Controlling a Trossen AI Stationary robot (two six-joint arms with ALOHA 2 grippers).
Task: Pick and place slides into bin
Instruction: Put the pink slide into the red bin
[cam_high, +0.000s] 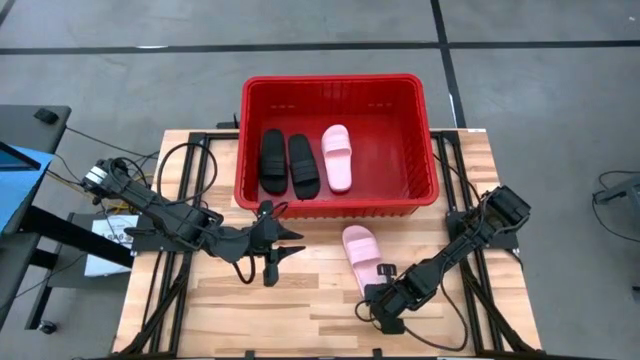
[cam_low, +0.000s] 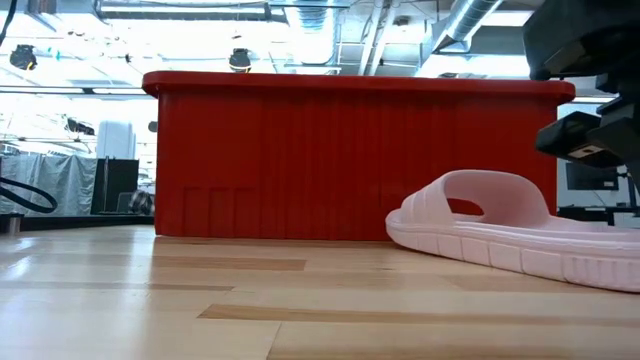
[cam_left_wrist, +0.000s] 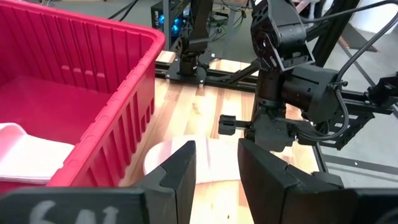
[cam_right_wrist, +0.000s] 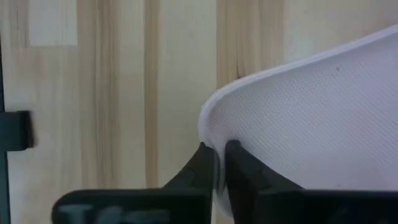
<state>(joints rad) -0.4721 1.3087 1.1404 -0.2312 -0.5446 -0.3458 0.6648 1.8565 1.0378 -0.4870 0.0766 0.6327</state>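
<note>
Pinching the heel rim of the last pink slide (cam_right_wrist: 323, 106), right gripper (cam_right_wrist: 219, 155) clamped tight on that thin edge, down on the wooden table (cam_high: 200, 310). Lying flat on the boards just in front of the red bin (cam_high: 250, 150), that slide (cam_high: 360, 255), strap toward the tub, sole still touching the wood in the low view. Sitting inside the bin already: two black slides (cam_high: 288, 162) side by side and one pink slide (cam_high: 338, 157). Hovering near the bin's front wall, left gripper (cam_high: 268, 238), fingers (cam_left_wrist: 180, 174) partly apart, holding nothing.
</note>
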